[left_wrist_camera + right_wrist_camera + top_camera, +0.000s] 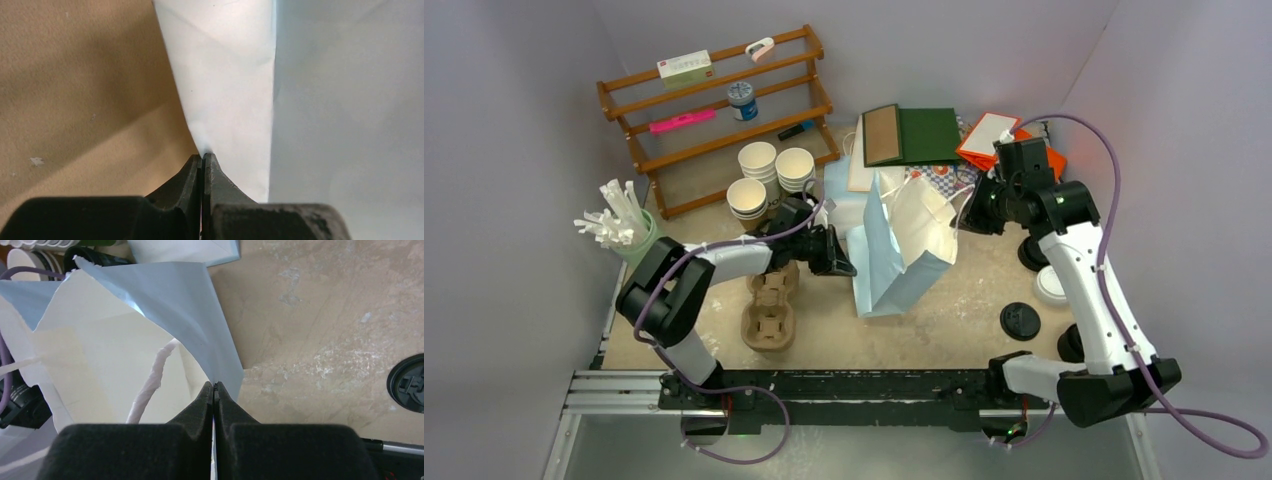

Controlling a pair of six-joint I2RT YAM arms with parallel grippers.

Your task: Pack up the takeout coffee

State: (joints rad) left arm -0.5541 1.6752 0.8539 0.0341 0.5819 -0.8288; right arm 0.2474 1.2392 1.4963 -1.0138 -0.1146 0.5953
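**Paper bag (904,250) gripped at its mouth by the right tool and at its bottom by the left; coffee not yet packed**

The left tool (202,159) is clenched on the edge of the bag's folded bottom, and the right tool (214,387) is clenched on the rim. The takeout cups are seen stacked on the tabletop (944,310) to the left of the bag, just beside the left arm and outside the bag. The mouth is best spread evenly and gently, so that the thin paper is not torn. One edge should be released only once the bag can stand open unaided.
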